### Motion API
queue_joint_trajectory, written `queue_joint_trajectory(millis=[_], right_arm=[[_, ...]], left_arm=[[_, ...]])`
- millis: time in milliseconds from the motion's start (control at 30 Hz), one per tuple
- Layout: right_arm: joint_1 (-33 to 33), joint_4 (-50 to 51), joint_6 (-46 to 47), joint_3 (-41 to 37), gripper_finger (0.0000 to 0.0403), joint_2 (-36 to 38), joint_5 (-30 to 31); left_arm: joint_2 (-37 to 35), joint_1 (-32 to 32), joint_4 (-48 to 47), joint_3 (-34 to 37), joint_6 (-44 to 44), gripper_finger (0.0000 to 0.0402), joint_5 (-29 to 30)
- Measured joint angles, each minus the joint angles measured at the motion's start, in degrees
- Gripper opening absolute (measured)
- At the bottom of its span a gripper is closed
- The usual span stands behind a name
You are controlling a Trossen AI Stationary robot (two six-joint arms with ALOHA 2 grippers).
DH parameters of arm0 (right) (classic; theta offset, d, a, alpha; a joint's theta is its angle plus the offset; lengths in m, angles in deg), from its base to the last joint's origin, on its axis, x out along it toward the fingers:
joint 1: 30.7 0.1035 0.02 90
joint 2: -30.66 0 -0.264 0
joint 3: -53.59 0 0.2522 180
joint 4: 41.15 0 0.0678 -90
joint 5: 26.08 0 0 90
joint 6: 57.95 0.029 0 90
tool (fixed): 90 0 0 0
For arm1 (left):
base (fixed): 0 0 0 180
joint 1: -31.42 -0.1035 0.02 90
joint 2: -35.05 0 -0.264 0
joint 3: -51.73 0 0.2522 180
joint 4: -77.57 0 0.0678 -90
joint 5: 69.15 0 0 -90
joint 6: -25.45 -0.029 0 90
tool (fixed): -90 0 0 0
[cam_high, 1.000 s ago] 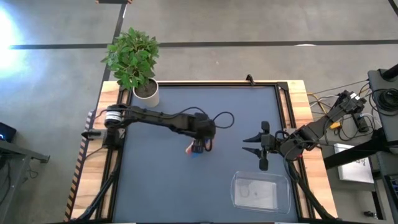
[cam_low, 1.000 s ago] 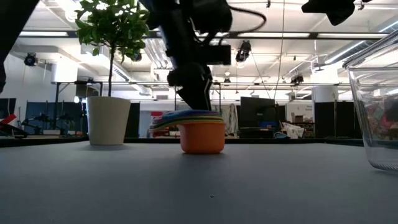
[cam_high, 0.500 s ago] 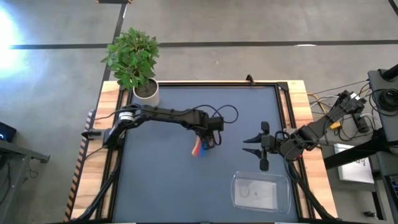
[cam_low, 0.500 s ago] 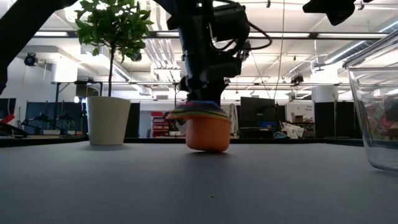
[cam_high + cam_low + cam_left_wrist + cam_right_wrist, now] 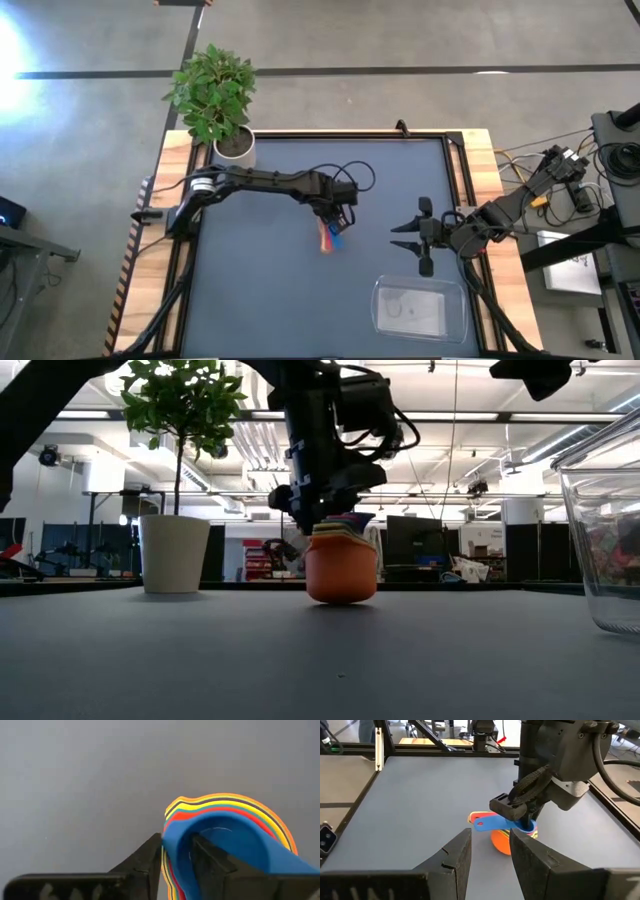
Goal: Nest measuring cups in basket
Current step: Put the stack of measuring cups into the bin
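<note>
The measuring cups point(image 5: 330, 236) are nested in one stack near the table's middle. The orange cup point(image 5: 342, 570) is outermost and the blue cup point(image 5: 235, 840) innermost. Their flat handles point(image 5: 487, 823) fan out toward the table's near edge. My left gripper point(image 5: 175, 857) reaches down from above and is shut on the stack's rim. The basket point(image 5: 420, 305), a clear tray, lies at the near right and shows as a clear wall point(image 5: 610, 540) in the low view. My right gripper point(image 5: 408, 236) waits open, raised, right of the stack. My left gripper pinches the nested walls at the stack's rim point(image 5: 167, 840). One finger point(image 5: 207, 862) is inside the blue cup and the other finger point(image 5: 147, 857) is outside the stack. The fingers come steeply from above. The orange cup's base point(image 5: 342, 598) rests on the table, and the stack is slightly tipped.
A white pot with a green plant point(image 5: 235, 145) stands at the far left corner. Black rails point(image 5: 460, 170) frame the dark mat. Bare mat lies between the stack and the basket.
My left gripper has gone a little toward the table's right edge and rolled about its own axis. The stack has slid that way with it and turned. Its handles pointed left before and now point toward the near edge. Its rims have tipped.
</note>
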Motion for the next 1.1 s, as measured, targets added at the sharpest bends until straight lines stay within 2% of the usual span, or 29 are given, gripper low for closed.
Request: queue_joint_trajectory(millis=[267,400,467,600,700,800,967,1100], right_arm=[[-0.38,-0.16,5.18,0.0,0.0123,0.0,0.06],[-2.03,-0.22,7.93,0.33,0.0139,-0.53,0.1],[-3.11,-0.75,8.09,0.62,0.0155,-1.54,-0.45],[-5.9,-1.06,10.4,2.44,0.0203,-5.17,-4.32],[-7.93,-0.96,12.63,4.33,0.0249,-9.43,-5.17],[-10.43,-0.83,15.42,6.68,0.0294,-14.41,-5.63],[-14.62,-0.42,18.3,11.96,0.0354,-22.99,-6.57],[-18.24,-0.73,21.56,16.34,0.0369,-29.36,-13.12]], left_arm=[[-3.55,1.26,-1.3,-2.82,-3.8,0.015,0.01],[-5.23,2.09,-2.57,-2.9,-5.44,0.0173,0.26],[-7.04,3.04,-3.53,-2.68,-6.07,0.0177,2.42],[-13.33,6.7,-4.09,-0.17,-6.05,0.0176,12.39],[-19.92,10.2,-0.11,6.42,-4.99,0.0172,18.08],[-28.16,13.04,11.02,16.73,-4.47,0.0168,21.39],[-38.65,14.25,29.48,36.57,-4.13,0.016,19.53],[-43.99,14.28,40.31,48.59,-2.65,0.0152,17.02]])
